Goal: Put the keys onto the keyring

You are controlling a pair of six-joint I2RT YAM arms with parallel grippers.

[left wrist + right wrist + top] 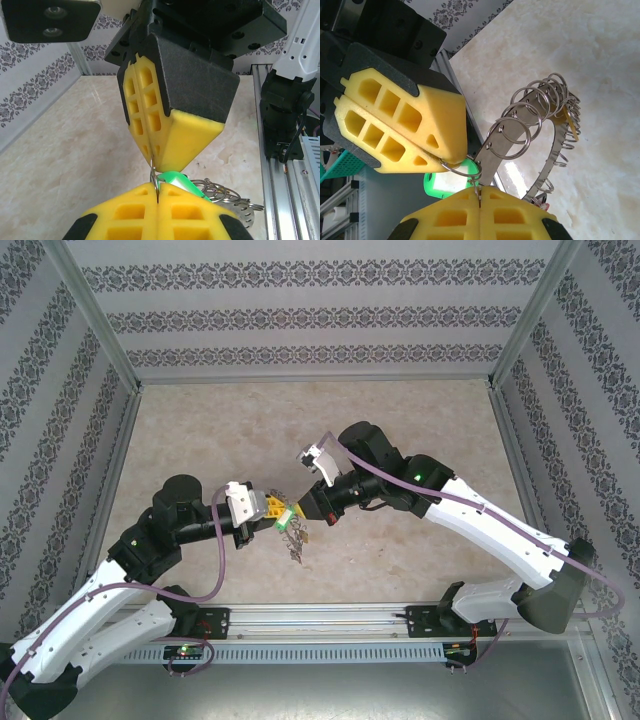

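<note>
Top external view: both arms meet over the middle of the counter (200, 440), nose to nose. Left fingers (271, 507) and right fingers (299, 508) are both clamped tight on the small loop (461, 174) carrying the green key (442, 182). The keyring (540, 120) hangs just below them, silvery rings splayed out.

left pincer (157, 200): yellow foam pads pressed together at the bottom edge, a thin wire loop (152, 169) pinched in their seam.
right pincer (153, 155): directly above the left pincer, pointing down, pads closed, the loop's top meeting their tip.
green key (183, 181): just right of the left pincer's tips, resting against its right pad.
keyring (227, 192): silvery rings farther right of the pincer, past the green key.
table (65, 165): pale marble, below both pincers.
metal rail (287, 200): far right, beyond the keyring.
</note>
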